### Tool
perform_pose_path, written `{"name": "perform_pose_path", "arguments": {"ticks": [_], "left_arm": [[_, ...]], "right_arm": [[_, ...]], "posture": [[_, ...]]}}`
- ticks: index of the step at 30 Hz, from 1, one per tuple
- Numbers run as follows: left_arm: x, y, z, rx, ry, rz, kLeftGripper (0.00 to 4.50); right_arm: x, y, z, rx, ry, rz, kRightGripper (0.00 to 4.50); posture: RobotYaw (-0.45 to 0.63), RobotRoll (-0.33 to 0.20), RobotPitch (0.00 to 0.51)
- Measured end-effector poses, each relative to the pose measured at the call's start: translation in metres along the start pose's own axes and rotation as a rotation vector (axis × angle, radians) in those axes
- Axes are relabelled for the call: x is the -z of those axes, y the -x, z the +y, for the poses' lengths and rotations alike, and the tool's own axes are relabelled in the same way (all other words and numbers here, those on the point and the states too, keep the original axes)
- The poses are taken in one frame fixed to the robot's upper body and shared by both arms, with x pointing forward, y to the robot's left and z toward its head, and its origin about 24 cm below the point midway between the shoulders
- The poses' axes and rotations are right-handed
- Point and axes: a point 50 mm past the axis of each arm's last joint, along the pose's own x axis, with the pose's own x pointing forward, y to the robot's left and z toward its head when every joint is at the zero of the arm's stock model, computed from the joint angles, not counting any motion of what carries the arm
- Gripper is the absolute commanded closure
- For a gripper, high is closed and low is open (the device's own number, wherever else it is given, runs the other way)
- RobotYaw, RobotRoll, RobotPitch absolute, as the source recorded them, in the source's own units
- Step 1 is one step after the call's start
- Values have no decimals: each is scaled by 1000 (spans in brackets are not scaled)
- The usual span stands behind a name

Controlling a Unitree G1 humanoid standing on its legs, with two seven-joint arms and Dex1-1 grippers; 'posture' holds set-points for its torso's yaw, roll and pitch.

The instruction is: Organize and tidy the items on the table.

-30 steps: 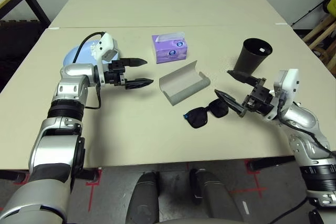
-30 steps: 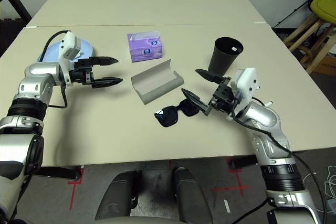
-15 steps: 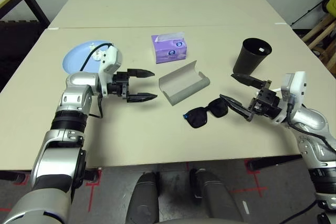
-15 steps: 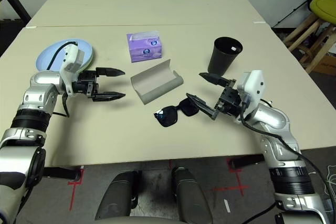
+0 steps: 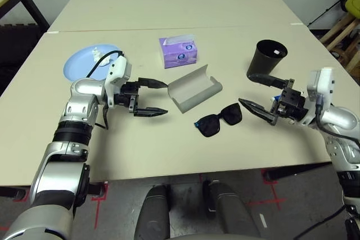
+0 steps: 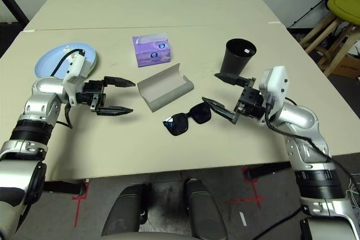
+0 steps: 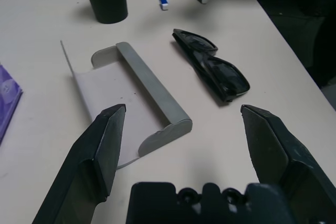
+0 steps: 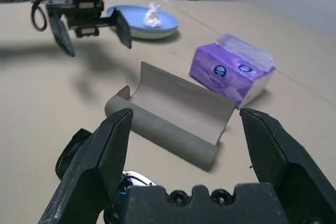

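Beige table (image 5: 169,139): open glasses case (image 5: 194,87) and sunglasses (image 5: 219,121) between 2 gaping tools (image 5: 151,97) (image 5: 263,95).

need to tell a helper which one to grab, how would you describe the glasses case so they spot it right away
Start at the purple tissue box near the middle of the table. Just in front of it, toward the robot, lies the glasses case, with black sunglasses beside it. It is the only grey item: an oblong shell lying open, lid up.

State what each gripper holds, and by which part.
Nothing is held: the left gripper and right gripper are both open, above the table.
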Motion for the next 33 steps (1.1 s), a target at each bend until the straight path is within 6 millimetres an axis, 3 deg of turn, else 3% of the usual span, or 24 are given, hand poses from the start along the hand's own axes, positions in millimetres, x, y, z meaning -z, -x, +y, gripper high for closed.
{"name": "perform_pose_path", "arguments": {"ticks": [7,13,20,27,33], "left_arm": [[1,-2,-6,-8,-4,4,34],[3,-3,-11,-23,-2,6,34],[6,-3,-15,-43,15,9,34],[6,-4,-17,-49,20,12,34],[8,-4,-20,-51,33,15,34]], "right_arm": [[-2,-3,4,-140,-5,187,0],[-13,-1,9,-232,195,413,0],[-27,-22,20,-370,329,436,0],[-45,-43,19,-392,410,479,0],[-49,-49,21,-421,464,521,0]], "posture": [[128,0,219],[142,0,225],[142,0,252],[137,0,265],[140,0,269]]}}
